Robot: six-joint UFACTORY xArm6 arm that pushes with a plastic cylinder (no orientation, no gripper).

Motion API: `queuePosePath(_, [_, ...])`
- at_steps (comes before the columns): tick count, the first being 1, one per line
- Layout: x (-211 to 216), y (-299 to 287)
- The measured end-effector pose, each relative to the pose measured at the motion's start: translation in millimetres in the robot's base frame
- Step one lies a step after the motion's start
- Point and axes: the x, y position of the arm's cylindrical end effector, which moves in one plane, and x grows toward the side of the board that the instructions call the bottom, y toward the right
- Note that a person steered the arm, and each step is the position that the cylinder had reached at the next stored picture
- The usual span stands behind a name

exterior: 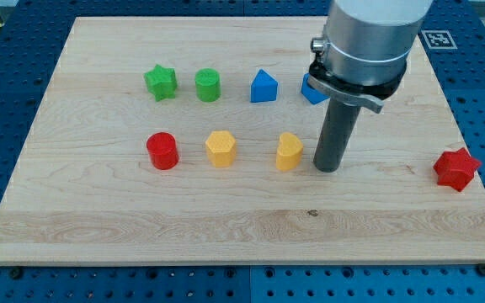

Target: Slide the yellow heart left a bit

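We see my tip (329,167) just right of the yellow heart (289,151) on the board (242,227); it holds nothing.

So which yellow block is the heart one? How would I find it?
Look at the wooden board and find the lower row of three blocks. The yellow heart is at that row's right end in the view, just left of my tip. The other yellow block, in the middle of the row, sits next to the red cylinder.
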Motion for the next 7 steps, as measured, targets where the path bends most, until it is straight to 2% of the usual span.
queuePosePath(2, [0.2,-23.2])
queuePosePath(7, [-1.3,-27.2])
